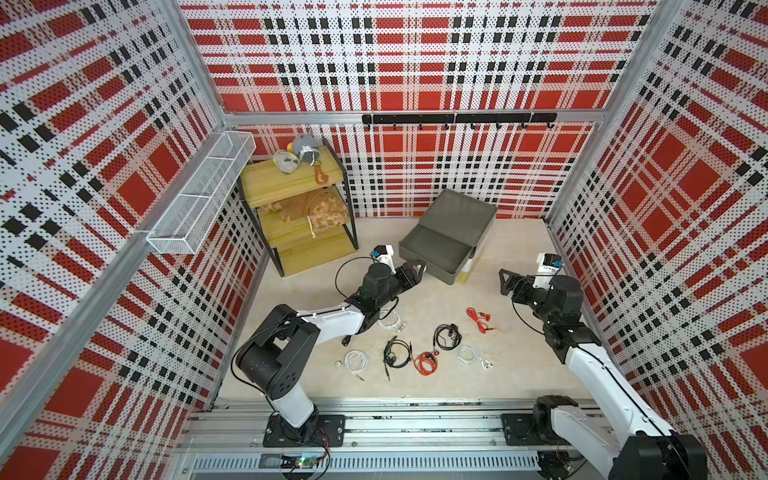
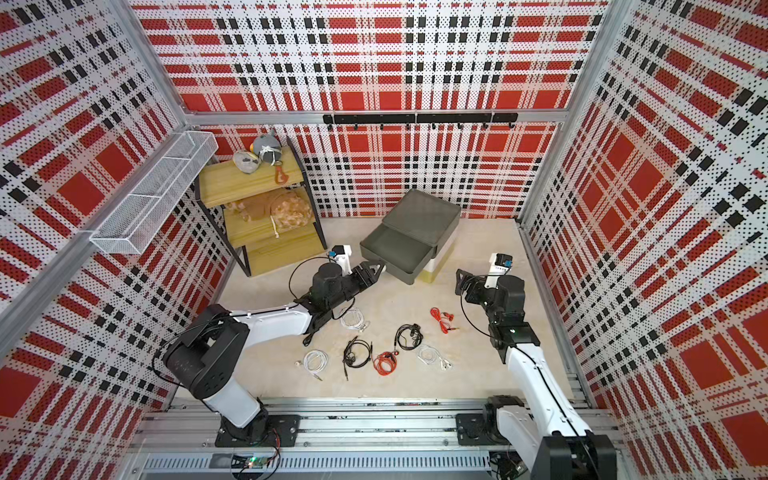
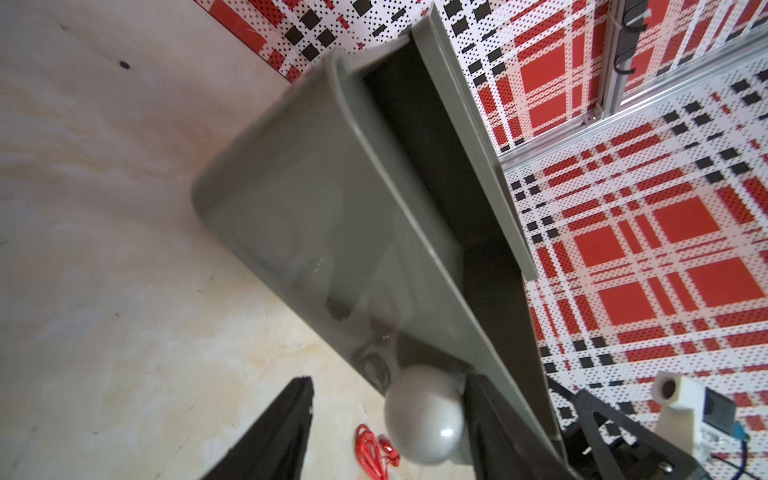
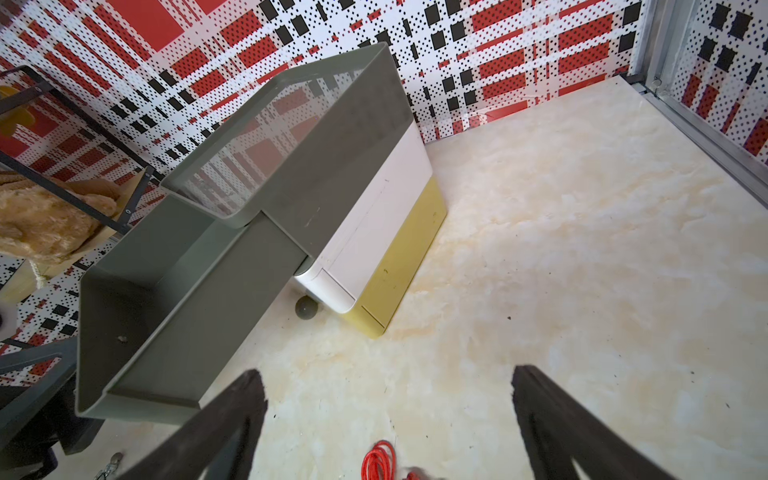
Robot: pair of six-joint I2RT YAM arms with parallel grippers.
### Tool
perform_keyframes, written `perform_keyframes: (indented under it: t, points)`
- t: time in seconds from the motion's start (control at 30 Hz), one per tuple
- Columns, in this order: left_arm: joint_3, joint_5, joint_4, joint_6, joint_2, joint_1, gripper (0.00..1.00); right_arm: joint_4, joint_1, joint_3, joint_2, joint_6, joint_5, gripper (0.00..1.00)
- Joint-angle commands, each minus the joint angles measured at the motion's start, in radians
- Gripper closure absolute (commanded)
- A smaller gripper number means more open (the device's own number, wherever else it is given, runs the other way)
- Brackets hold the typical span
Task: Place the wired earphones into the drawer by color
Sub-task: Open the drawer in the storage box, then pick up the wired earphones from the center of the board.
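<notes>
Sorting yet to begin: the top grey drawer (image 1: 436, 251) of the three-tier drawer (image 1: 461, 216) cabinet stands pulled well out over the worktop (image 1: 519, 374). As far as both top views and the right wrist view show, nothing lies in it. The left gripper (image 3: 390, 380) sits at that drawer's ball knob (image 3: 424, 415) with its jaws parted. One finger is close against the knob's side and the other stands clear of it, so the knob sits between them unclamped. The right gripper (image 4: 386, 370) hangs near the cabinet's front corner, jaws spread wide and holding nothing. The white drawer (image 4: 365, 224) and the mustard yellow drawer (image 4: 399, 266) beneath are shut. The wired earphones (image 1: 426, 362) lie loose on the worktop in front of the cabinet, between the two arms. Two red coils, two black and three white can be counted in a top view, one white partly under the left forearm. A dark plug end beside that arm may belong to a third black set. By this showing the job is at its opening step: one compartment is ready and no bundle has been sorted. Every set waits to be picked up and dropped in by colour, with two more drawers to open
</notes>
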Motion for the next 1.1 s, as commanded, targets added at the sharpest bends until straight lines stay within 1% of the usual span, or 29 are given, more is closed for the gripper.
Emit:
perform_keyframes:
  t: [0.0, 0.13, 0.3, 0.5, 0.7, 0.93, 1.07]
  points:
    - [-0.026, -0.033, 0.005, 0.016, -0.057, 0.008, 0.24, -0.021, -0.004, 0.022, 0.012, -0.008, 0.004, 0.02]
    - [-0.070, -0.054, 0.003, 0.025, -0.109, 0.013, 0.14, -0.064, -0.002, 0.036, 0.037, -0.004, 0.005, 0.03]
    - [-0.129, -0.090, -0.039, 0.054, -0.199, 0.025, 0.01, -0.129, 0.000, 0.047, 0.068, 0.012, -0.032, 0.05]
    - [-0.198, -0.142, -0.122, 0.107, -0.321, 0.034, 0.01, -0.177, 0.031, 0.038, 0.115, 0.027, -0.079, 0.10]
    - [-0.269, -0.175, -0.210, 0.156, -0.451, 0.036, 0.01, -0.252, 0.121, 0.059, 0.195, 0.005, -0.044, 0.14]
    - [-0.309, -0.237, -0.338, 0.225, -0.577, 0.032, 0.01, -0.323, 0.199, 0.113, 0.335, 0.003, -0.025, 0.24]
    - [-0.325, -0.272, -0.362, 0.259, -0.629, 0.035, 0.01, -0.380, 0.260, 0.149, 0.390, 0.001, 0.046, 0.27]
